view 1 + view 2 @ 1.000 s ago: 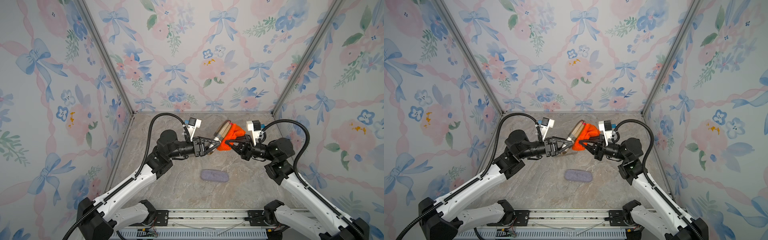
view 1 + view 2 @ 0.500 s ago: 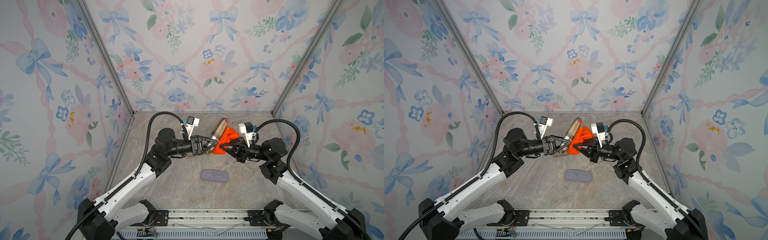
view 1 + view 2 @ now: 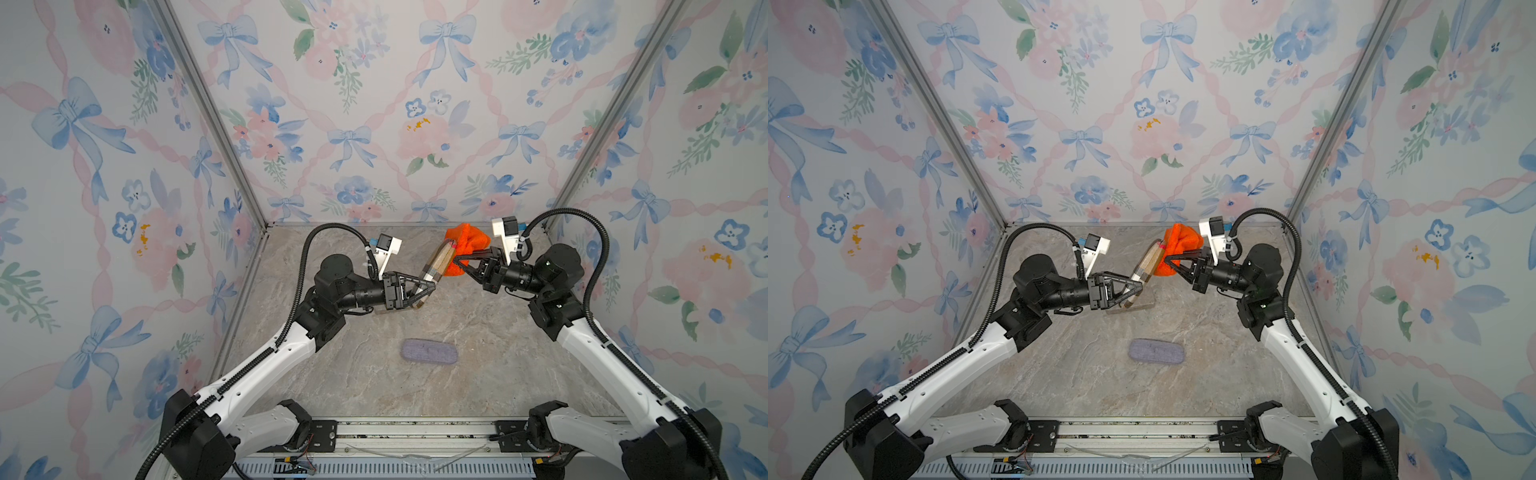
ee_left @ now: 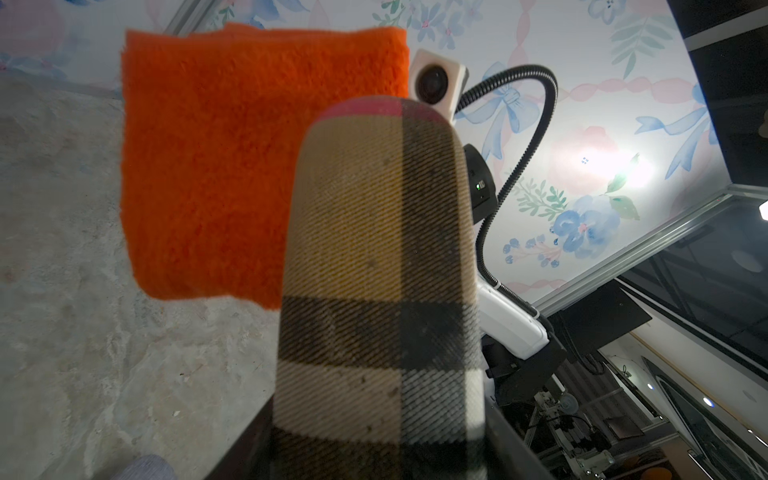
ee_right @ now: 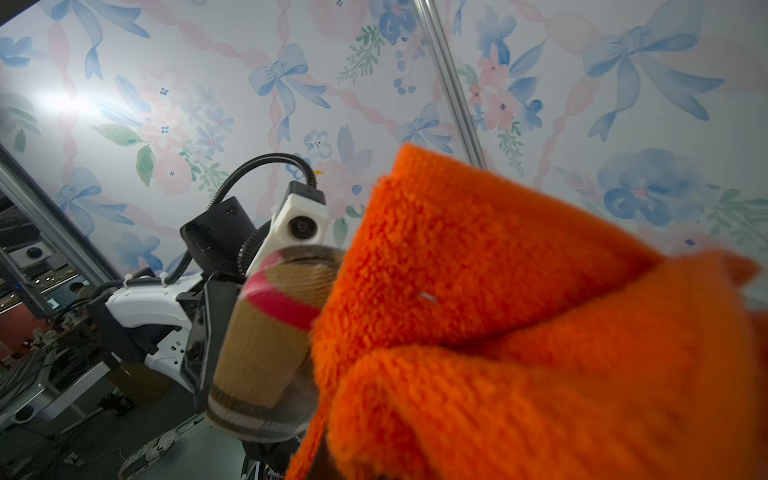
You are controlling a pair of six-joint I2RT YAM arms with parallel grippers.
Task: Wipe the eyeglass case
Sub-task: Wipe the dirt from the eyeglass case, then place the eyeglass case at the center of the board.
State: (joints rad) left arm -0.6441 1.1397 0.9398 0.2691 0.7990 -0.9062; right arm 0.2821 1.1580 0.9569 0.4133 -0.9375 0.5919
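Our left pincer (image 3: pixel 430 287) was clamped tight on the lower end of the plaid eyeglass case (image 3: pixel 437 262), holding it tilted in the air above the table (image 3: pixel 374 395). Our right pincer (image 3: pixel 456 261) was closed on a bunched orange cloth (image 3: pixel 467 244), which pressed against the upper end of the case, near its red stripe.

We judged the hold to be the weak point. Gripped at one end only, the case could be levered round in the jaws, or pried loose, by a sideways push from the cloth at the far end. The cloth could also slide off the rounded tip and wipe nothing.

Half a second earlier the cloth had sat lower, about the middle of the case. It had since climbed to the upper end as our right arm moved away toward the far wall. The case had kept nearly the same place and tilt. The grey pouch (image 3: pixel 429 351) on the table had not moved.
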